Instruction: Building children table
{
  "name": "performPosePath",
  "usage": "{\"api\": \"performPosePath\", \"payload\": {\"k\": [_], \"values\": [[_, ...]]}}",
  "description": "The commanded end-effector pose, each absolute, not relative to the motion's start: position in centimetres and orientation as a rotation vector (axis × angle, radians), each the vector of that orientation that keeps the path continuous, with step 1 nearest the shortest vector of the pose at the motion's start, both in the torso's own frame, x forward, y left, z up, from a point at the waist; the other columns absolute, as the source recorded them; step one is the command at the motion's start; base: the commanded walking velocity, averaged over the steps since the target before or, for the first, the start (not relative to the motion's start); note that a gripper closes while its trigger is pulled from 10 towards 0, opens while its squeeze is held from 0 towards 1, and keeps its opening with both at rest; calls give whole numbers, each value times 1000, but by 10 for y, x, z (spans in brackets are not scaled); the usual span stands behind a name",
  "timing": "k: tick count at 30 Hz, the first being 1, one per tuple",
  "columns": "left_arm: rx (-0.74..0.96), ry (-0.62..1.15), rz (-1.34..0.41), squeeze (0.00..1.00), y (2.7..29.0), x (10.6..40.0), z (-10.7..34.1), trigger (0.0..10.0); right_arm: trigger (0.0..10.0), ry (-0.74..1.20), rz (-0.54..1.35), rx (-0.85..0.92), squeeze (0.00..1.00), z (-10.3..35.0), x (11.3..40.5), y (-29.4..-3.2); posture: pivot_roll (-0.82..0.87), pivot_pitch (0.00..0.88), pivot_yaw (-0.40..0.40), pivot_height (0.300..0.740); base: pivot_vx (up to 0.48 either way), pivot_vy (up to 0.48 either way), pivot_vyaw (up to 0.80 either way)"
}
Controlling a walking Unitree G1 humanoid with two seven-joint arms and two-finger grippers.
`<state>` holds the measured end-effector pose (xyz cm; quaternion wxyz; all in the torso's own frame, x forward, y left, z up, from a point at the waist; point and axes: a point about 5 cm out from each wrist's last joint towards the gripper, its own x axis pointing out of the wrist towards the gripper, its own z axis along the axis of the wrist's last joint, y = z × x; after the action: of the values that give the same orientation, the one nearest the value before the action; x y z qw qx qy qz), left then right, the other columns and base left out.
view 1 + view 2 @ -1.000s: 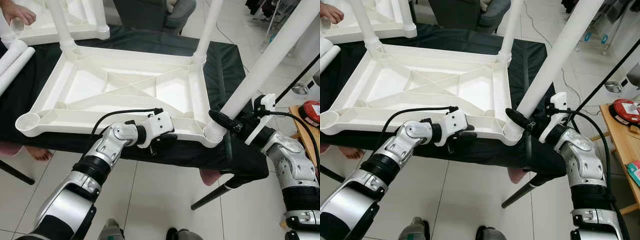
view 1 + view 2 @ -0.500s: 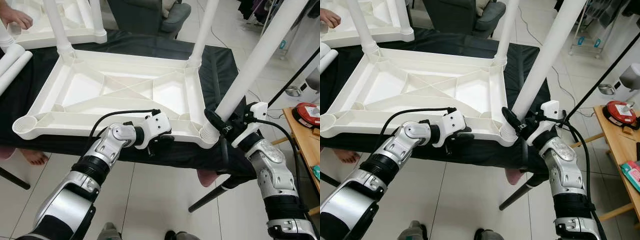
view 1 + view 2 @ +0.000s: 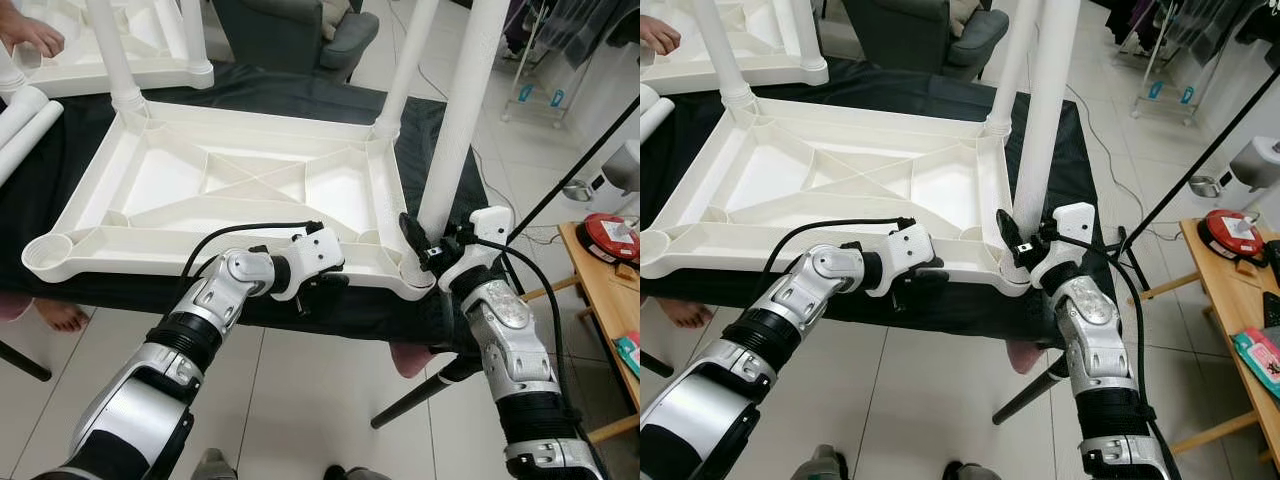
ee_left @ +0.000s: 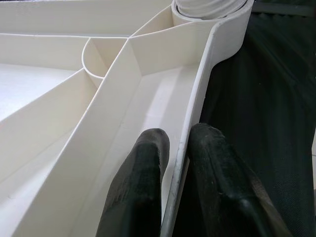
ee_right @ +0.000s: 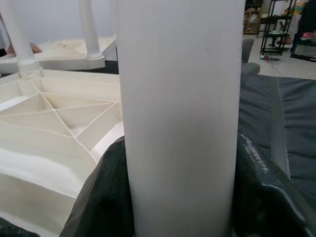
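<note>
**Third leg going into the near corner socket**

White tile floor runs under a black-draped bench (image 3: 452, 140), and on it lies the upturned tabletop (image 3: 240, 190), ribs facing up. Two legs (image 3: 118, 55) already stand in its far corners. Its near-left socket (image 3: 46, 252) is bare. A second tabletop (image 3: 150, 50) sits behind, with a person's hand (image 3: 30, 30) on it, and spare legs (image 3: 25, 115) lie at the left edge.

My right gripper (image 3: 425, 240) is clamped around the third leg (image 3: 465, 110) low down, just above the near-right socket, and the leg looks close to upright with its foot at the socket mouth. My left gripper (image 4: 175, 163) pinches the near rim of the tabletop, one finger (image 4: 140, 168) inside and the other outside, to steady it.

I cannot tell whether the leg is fully seated. My worry is pressing down with the leg slightly tilted: it could jam on the socket lip or lever the tabletop toward the bench edge, which is right beside that corner. If the rim pinch slips, the whole piece may slide.
</note>
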<state>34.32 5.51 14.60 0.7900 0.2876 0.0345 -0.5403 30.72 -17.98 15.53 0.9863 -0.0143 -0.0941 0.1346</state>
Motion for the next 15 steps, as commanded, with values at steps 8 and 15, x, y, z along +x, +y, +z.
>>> {"api": "performPosePath", "payload": {"k": [8,15], "values": [[627,56,-1069,0,65,352,154,10000,10000,174,310,17,0,71,257,-186,141,164,-19,740,0,0,0],[626,56,-1067,0,65,353,155,10000,10000,184,373,22,0,70,245,-190,138,164,-18,740,0,0,0]]}}
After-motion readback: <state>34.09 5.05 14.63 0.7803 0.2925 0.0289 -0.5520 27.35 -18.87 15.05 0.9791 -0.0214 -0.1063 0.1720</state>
